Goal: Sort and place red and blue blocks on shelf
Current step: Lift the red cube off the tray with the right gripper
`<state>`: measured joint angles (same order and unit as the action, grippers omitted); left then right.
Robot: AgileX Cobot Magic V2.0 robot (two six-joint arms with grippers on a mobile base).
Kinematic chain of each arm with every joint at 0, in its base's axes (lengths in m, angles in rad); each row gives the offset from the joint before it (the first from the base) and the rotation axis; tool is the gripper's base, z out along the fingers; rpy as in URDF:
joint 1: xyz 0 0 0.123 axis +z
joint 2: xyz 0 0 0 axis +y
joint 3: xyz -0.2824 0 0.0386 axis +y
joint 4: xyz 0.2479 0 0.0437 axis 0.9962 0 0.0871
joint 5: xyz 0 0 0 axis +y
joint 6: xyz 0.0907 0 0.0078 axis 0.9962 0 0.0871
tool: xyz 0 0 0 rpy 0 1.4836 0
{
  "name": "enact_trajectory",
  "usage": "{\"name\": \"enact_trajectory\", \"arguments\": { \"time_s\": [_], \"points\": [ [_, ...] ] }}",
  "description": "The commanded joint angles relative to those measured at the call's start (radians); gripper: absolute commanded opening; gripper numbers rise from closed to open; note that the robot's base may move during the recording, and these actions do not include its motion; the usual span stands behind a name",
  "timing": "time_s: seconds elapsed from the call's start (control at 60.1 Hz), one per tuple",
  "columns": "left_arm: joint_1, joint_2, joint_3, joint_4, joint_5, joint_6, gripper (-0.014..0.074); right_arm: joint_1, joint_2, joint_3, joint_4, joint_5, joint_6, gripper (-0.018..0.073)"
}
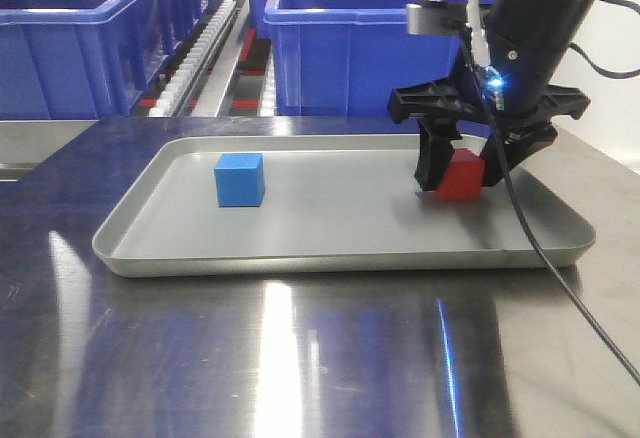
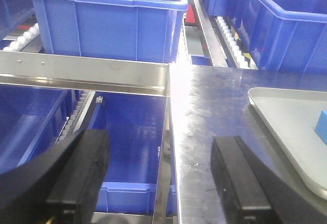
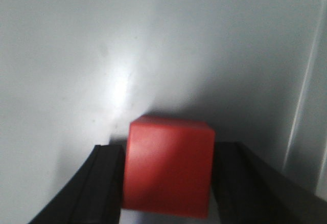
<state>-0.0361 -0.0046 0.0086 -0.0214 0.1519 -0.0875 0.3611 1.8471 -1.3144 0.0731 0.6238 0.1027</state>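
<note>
The red block [image 1: 462, 176] [image 3: 168, 168] rests on the right part of the grey tray [image 1: 330, 248]. My right gripper [image 1: 458, 173] [image 3: 167, 193] reaches down over it, both black fingers pressed against its sides. The blue block [image 1: 239, 179] stands free on the tray's left part, and its edge shows at the right border of the left wrist view [image 2: 323, 126]. My left gripper [image 2: 161, 183] is open, holding nothing, above the steel table's left edge. The shelf's white rollers [image 1: 200, 48] [image 2: 227, 35] run between the bins behind the table.
Large blue bins [image 1: 350, 28] [image 1: 90, 38] [image 2: 107, 19] stand on the shelf behind the tray. Another blue bin [image 2: 127, 132] sits lower, beside the table's left edge. A black cable [image 1: 540, 258] hangs from the right arm across the tray's front right corner.
</note>
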Motion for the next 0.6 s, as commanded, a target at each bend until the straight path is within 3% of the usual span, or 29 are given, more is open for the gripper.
{"name": "enact_trajectory", "arguments": {
  "time_s": [0.0, 0.133, 0.249, 0.582],
  "points": [
    [-0.002, -0.016, 0.039, -0.010, -0.079, 0.000, 0.0085, -0.004, -0.051, -0.033, -0.010, -0.055, 0.002, 0.0441],
    [-0.002, -0.016, 0.039, -0.010, -0.079, 0.000, 0.0085, -0.004, -0.051, -0.033, -0.010, -0.058, 0.002, 0.0286],
    [-0.002, -0.016, 0.039, -0.010, -0.079, 0.000, 0.0085, -0.004, -0.055, -0.033, -0.011, -0.058, 0.002, 0.0052],
    [-0.002, -0.016, 0.039, -0.010, -0.079, 0.000, 0.0085, -0.004, -0.223, -0.031, -0.011, -0.107, 0.002, 0.0059]
  ]
}}
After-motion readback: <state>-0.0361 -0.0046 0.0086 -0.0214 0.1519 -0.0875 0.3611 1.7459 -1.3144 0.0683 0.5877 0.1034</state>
